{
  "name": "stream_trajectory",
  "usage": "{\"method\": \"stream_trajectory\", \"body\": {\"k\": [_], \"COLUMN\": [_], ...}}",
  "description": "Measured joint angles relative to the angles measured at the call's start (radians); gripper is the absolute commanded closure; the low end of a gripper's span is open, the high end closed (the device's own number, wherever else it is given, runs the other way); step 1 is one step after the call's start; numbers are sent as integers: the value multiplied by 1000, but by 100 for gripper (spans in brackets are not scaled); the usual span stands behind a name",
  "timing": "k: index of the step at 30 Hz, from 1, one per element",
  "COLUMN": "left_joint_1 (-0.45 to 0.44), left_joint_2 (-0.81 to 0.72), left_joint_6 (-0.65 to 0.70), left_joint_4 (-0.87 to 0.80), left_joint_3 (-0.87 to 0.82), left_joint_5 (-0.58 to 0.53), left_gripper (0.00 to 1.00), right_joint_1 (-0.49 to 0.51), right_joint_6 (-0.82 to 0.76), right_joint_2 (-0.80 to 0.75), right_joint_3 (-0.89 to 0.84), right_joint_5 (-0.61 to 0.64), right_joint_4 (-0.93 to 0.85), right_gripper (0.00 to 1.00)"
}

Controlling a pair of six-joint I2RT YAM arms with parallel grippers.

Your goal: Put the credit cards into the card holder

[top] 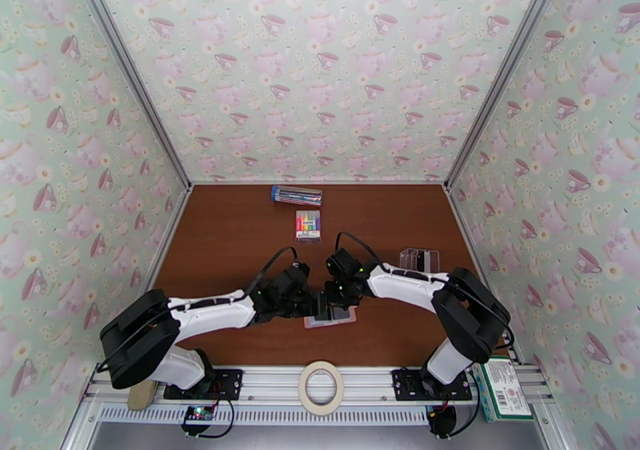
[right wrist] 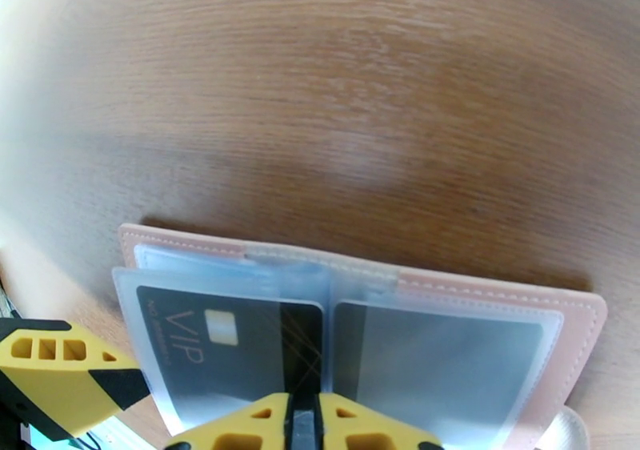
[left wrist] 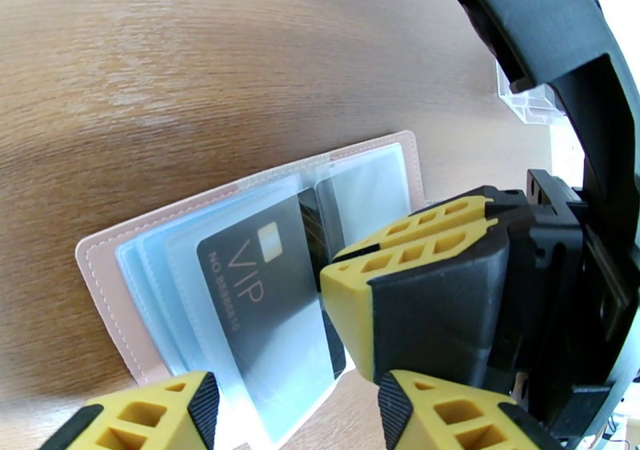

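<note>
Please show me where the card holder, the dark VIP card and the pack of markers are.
card holder [right wrist: 580, 323]: right wrist view, on its pink right border.
dark VIP card [left wrist: 240, 291]: left wrist view, on its lettered face.
pack of markers [top: 308, 224]: top external view, on its middle.

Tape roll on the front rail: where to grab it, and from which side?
Take the tape roll from straight above, pinching one wall of the ring, hole side against outer side. It lies flat on the rail with its hole facing up, so that thin wall is probably the easiest part to close on.
</note>
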Motion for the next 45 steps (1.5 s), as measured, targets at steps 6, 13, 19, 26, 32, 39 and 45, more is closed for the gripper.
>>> {"method": "stream_trajectory", "body": {"k": [6, 13, 19, 26, 32, 39, 45], "left_joint_1": [-2, -3, -4, -4, -4, -4, -4], "left_joint_2": [-8, -8, 2, 16, 18, 19, 26], "left_joint_6": [0, 0, 0, 0, 0, 0, 0], "left_joint_4": [-7, -10, -15, -21, -17, -17, -18], "left_joint_3": [8, 8, 8, 8, 8, 8, 13], "left_joint_5": [-8, -11, -11, -11, -10, -9, -5], "left_gripper": [40, 40, 40, 40, 40, 40, 40], "right_joint_1": [-5, -5, -5, -5, -5, -6, -8], "right_joint_6": [-6, -7, -7, -7, -4, 5, 5], "right_joint_2": [-19, -19, 0, 24, 24, 25, 25], "right_joint_3": [-3, -6, -7, -7, -7, -10, -12], "right_joint_5": [17, 22, 9, -9, -19, -34, -40], "right_joint_4": [-7, -10, -2, 12, 16, 27, 28], "right_gripper": [73, 71, 73, 74, 79, 81, 82]}}
